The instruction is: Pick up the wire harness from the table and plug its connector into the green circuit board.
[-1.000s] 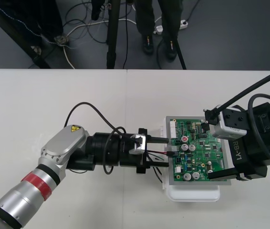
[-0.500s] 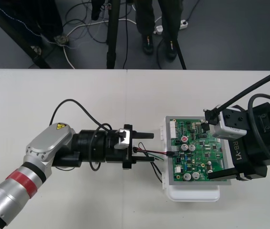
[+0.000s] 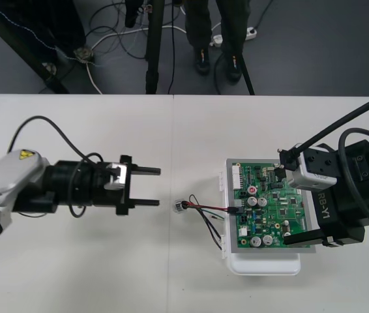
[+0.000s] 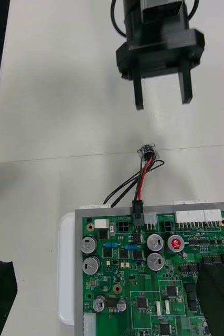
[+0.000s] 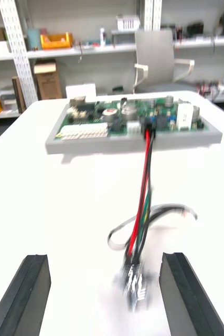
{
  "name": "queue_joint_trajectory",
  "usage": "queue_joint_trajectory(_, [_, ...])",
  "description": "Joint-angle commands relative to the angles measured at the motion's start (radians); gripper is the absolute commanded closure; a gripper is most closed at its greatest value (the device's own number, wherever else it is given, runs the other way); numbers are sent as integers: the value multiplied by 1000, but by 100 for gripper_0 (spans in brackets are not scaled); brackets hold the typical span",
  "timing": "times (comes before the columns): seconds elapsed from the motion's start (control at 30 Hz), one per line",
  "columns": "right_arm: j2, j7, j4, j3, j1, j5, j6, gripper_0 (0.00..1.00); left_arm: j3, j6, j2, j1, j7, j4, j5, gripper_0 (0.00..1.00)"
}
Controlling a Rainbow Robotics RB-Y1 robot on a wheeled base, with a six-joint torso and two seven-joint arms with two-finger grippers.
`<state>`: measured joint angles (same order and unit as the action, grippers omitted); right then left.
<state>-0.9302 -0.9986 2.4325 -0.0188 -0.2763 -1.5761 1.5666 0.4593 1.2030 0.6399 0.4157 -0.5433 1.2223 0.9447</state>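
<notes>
- Partly open at the left gripper [image 3: 157, 187], with its black fingers [image 5: 30, 294] set apart and nothing at all between them.
- Hanging well apart from the green circuit board [image 3: 269, 202], and aimed straight at the board's wired edge.
- Over to the right gripper [image 3: 289, 195]: spread wide, with no grip on anything.
- Poised above the board, toward the end away from the wired edge.
- Now the wire harness [image 3: 204, 210], and it looks plugged in: a small black plug [image 4: 137, 210] sitting in a connector on the board's edge.
- Running out from that edge across the table [image 3: 73, 130]: thin red and black wires [image 4: 141, 181], a couple of them looping off sideways.
- At the loose end, lying on the table between the board and the left gripper, clear of both fingertips: the round metal socket [image 3: 179, 207].
- Under the board, jutting out along one side: the white base [image 3: 263, 266].
</notes>
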Motion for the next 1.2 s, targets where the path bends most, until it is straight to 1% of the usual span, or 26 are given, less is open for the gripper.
queue_joint_trajectory(0.03, [5, 35, 13, 11, -27, -5, 4, 0, -86, 82, 159, 11, 98, 112, -14, 39])
queue_joint_trajectory(0.07, [5, 35, 13, 11, -27, -5, 4, 0, -93, 84, 176, 11, 109, 125, -14, 39])
queue_joint_trajectory(0.17, [5, 35, 13, 11, -27, -5, 4, 0, -136, 89, 273, 11, 187, 217, -15, 39])
queue_joint_trajectory(0.2, [27, 40, 2, 20, -11, -7, 4, 0, -140, 89, 285, 11, 201, 229, -17, 39])
queue_joint_trajectory(0.23, [28, 40, 5, 17, -12, -4, 4, 0, -151, 89, 313, 11, 229, 256, -23, 39])
queue_joint_trajectory(0.33, [40, 41, 3, -7, -15, 10, 4, 0, -163, 89, 369, 11, 290, 306, -66, 39])
queue_joint_trajectory(0.47, [54, 41, -4, -67, -15, 50, 4, 0, -172, 86, 442, 11, 361, 364, -115, 39])
queue_joint_trajectory(0.67, [40, 49, -122, -84, -15, 192, -3, 0, -246, 58, 527, 11, 460, 482, -123, 39])
queue_joint_trajectory(0.83, [8, 94, -174, -85, -15, 243, -108, 0, -295, 18, 598, 11, 554, 594, -126, 39])
queue_joint_trajectory(0.9, [-15, 167, -207, -85, -15, 266, -177, 0, -312, 1, 618, 11, 603, 649, -136, 39])
queue_joint_trajectory(1.07, [-67, 279, -300, -85, -3, 389, -258, 0, -323, -39, 633, 11, 657, 729, -165, 39])
queue_joint_trajectory(1.2, [-78, 376, -357, -84, 32, 487, -290, 0, -323, -46, 642, 11, 664, 750, -165, 39])
